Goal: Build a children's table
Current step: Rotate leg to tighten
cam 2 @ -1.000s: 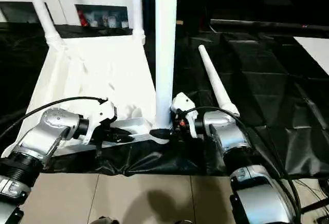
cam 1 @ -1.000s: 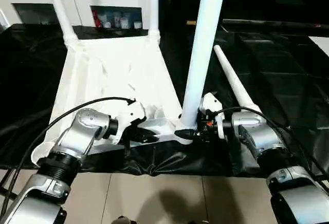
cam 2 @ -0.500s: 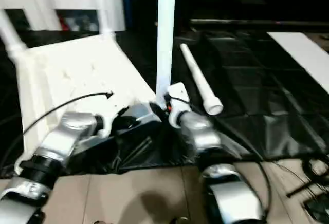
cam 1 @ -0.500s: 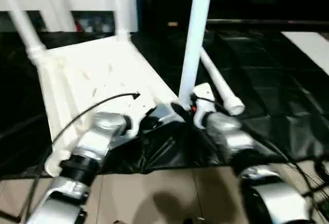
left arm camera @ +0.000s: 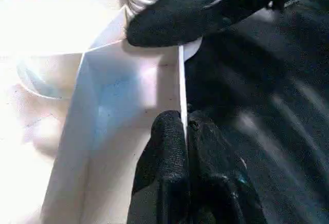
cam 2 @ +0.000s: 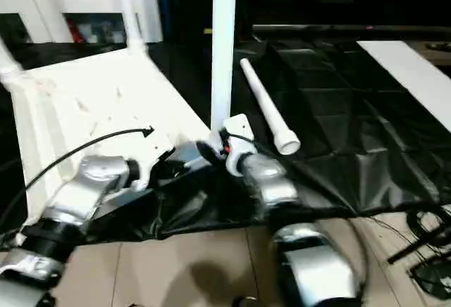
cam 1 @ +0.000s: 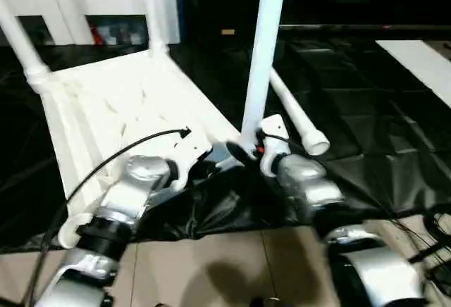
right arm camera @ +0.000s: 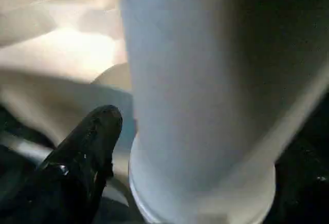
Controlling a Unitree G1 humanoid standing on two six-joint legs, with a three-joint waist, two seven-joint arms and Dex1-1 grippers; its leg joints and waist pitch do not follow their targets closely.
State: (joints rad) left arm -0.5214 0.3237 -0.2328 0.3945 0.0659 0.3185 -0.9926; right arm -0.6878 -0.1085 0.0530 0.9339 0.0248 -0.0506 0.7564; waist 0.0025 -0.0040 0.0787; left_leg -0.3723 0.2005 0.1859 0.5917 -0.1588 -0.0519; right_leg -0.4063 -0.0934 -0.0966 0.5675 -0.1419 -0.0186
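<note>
White tabletop [cam 1: 120, 110] rim pinched by left pincer [left arm camera: 185, 131], right pincer [cam 1: 243, 153] around leg [cam 1: 262, 53]

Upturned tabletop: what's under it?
Black plastic sheeting lies under the tabletop and spreads out past its edges. Whatever is directly beneath the panel is covered; tiled floor shows nearer the robot.

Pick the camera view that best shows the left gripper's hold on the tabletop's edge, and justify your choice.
The left wrist view: the left gripper is shut on the thin rim of the tabletop, seen close. The eye views show it from above beside the upright leg, the pinch hidden. The right wrist view shows that leg's base.
</note>
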